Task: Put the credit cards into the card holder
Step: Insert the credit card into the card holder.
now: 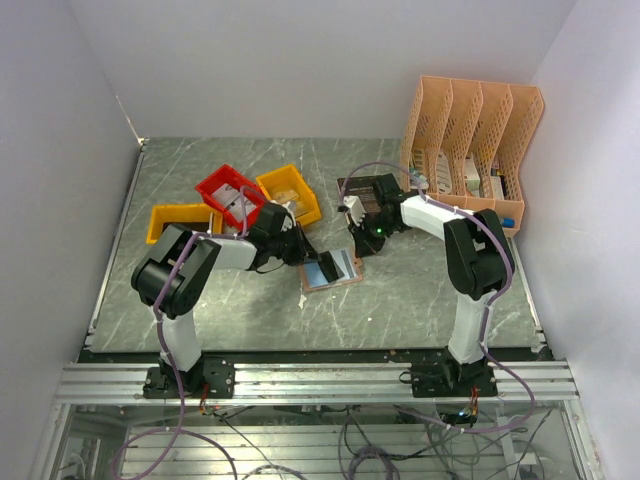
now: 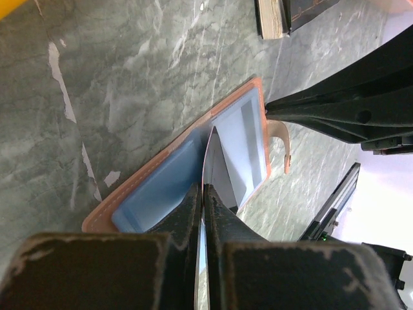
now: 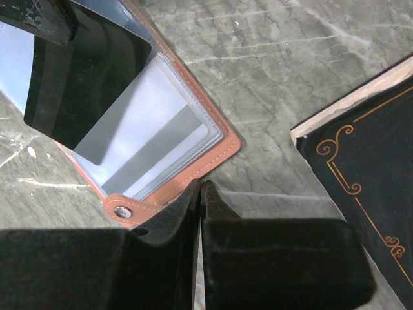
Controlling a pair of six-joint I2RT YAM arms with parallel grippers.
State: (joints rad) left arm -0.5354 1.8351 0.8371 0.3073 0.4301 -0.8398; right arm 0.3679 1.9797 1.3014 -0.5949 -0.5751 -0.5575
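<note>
The tan-pink card holder (image 1: pixel 347 281) lies open on the table's middle. One of its pockets holds a light blue credit card (image 2: pixel 155 187), the other a grey-silver one with a darker stripe (image 3: pixel 151 132). My left gripper (image 2: pixel 204 190) is shut on a third credit card (image 3: pixel 84 77), held tilted on edge over the open holder. Its face looks dark and glossy, so its colour is unclear. My right gripper (image 3: pixel 202 188) is shut with nothing between its fingers, its tips at the holder's right edge beside the snap tab (image 3: pixel 120 211).
A black book with gold ornament (image 3: pixel 368 168) lies behind the right gripper's fingers. A peach slotted file rack (image 1: pixel 470 140) stands at the back right. A red bin (image 1: pixel 230 195) and two yellow bins (image 1: pixel 290 192) (image 1: pixel 180 220) sit behind the left arm.
</note>
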